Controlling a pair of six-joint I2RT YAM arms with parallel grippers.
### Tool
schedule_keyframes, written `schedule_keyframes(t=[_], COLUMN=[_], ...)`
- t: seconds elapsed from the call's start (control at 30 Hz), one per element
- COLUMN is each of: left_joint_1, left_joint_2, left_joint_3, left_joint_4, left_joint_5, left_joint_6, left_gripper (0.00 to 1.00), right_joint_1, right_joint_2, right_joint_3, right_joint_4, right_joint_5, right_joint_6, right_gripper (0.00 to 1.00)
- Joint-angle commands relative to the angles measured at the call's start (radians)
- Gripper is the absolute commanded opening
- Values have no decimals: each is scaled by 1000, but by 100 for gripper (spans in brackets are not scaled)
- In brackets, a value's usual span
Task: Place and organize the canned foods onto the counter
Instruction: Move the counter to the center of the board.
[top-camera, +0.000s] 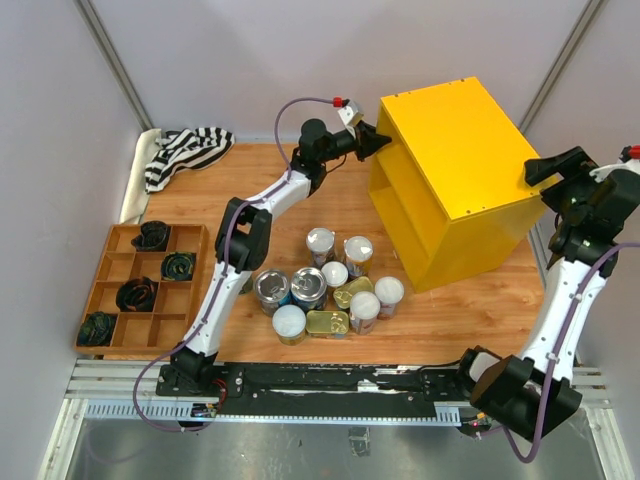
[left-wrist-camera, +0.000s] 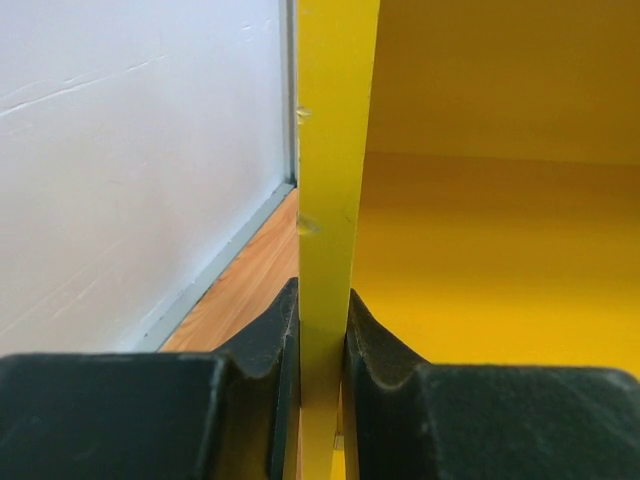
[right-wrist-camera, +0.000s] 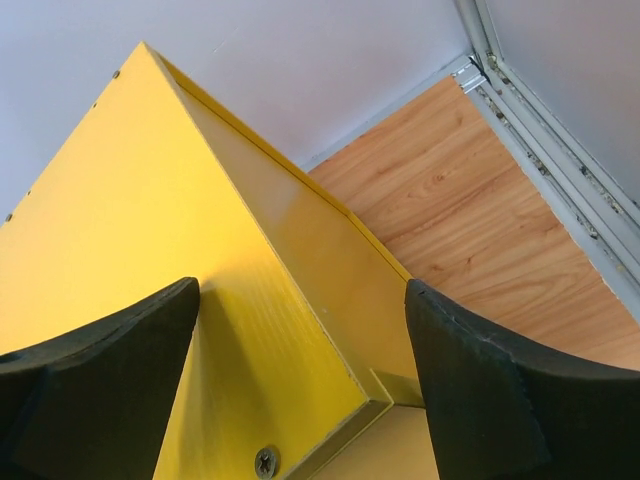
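One wooden tray (top-camera: 118, 268), far left, with dark lumps in its compartments. About ten canned foods (top-camera: 335, 273) clustered mid-table, none on the yellow counter (top-camera: 455, 150), which stands just beside them to the right. Left gripper (left-wrist-camera: 323, 310): fingers clamped on the counter's panel edge. Right gripper (right-wrist-camera: 300, 300): fingers spread wide at its top right corner.

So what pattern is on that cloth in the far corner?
Black and white stripes. The cloth shows best in the top external view.
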Motion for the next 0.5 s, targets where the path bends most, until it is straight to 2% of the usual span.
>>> schedule_keyframes(t=[0.0, 0.27, 0.47], left_joint_1=[-48, -103, -142], left_joint_2=[-32, 25, 57], left_joint_3=[-77, -28, -5], left_joint_4=[-115, -79, -76], left_joint_5=[-32, -100, -123], left_joint_6=[58, 6, 11], left_gripper=[1, 0, 1], right_joint_1=[65, 69, 69], right_joint_2=[-60, -107, -151], right_joint_3=[-37, 0, 9], right_joint_4=[-2, -167, -226], right_joint_5=[-62, -17, 1], right_joint_6=[15, -56, -50], right_gripper=[83, 80, 79])
